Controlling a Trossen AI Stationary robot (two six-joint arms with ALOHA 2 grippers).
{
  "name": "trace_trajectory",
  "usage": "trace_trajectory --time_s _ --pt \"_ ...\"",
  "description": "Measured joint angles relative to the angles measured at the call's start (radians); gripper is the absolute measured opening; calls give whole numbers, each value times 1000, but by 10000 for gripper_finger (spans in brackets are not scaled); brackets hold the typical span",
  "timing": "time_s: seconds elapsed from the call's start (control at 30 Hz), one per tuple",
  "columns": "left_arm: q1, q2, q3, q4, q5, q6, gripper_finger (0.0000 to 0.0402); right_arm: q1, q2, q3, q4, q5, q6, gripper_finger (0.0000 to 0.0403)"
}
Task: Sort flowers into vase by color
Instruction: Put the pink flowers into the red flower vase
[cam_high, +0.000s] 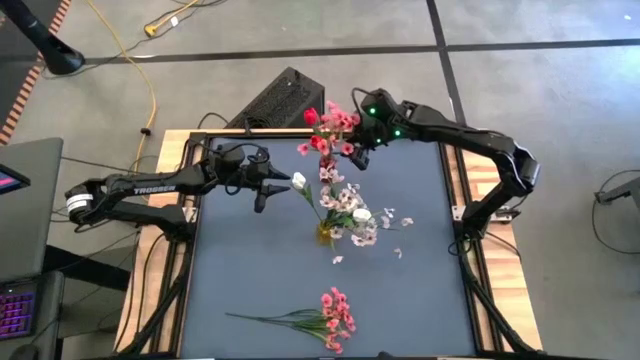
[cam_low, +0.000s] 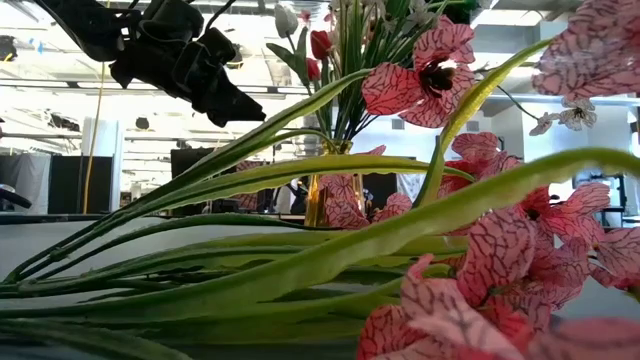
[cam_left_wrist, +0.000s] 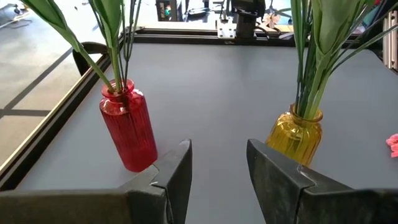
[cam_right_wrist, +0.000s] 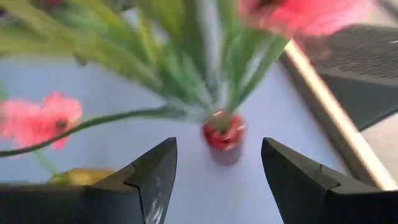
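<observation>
High view: dark grey desk (cam_high: 250, 270) carries two vases. The ribbed red glass vase (cam_left_wrist: 129, 127) stands near the far edge with red and bright pink flowers (cam_high: 330, 128) in it; the ribbed amber glass vase (cam_left_wrist: 297, 133) stands mid-desk holding pale pink-white blossoms (cam_high: 350, 208). One bright pink spray on long green leaves (cam_high: 325, 316) lies flat near the front edge. A few blossoms on thin stems reach out right of the amber vase. Left gripper (cam_high: 272, 184) hovers left of the vases, jaws part open and holding nothing. Right gripper (cam_high: 357, 157) hangs over the red vase, jaws part open, nothing between them.
</observation>
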Motion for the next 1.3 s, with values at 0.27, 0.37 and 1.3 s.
trace_trajectory --time_s 0.27,0.37,1.3 --pt "0 0 0 -10 3 1 143 -25 -4 81 -117 109 -46 260" --pt "0 0 0 -20 2 8 143 -36 -5 104 -157 109 -46 260" --pt "-9 0 0 -23 44 -72 143 -70 -4 328 -573 209 -20 260"
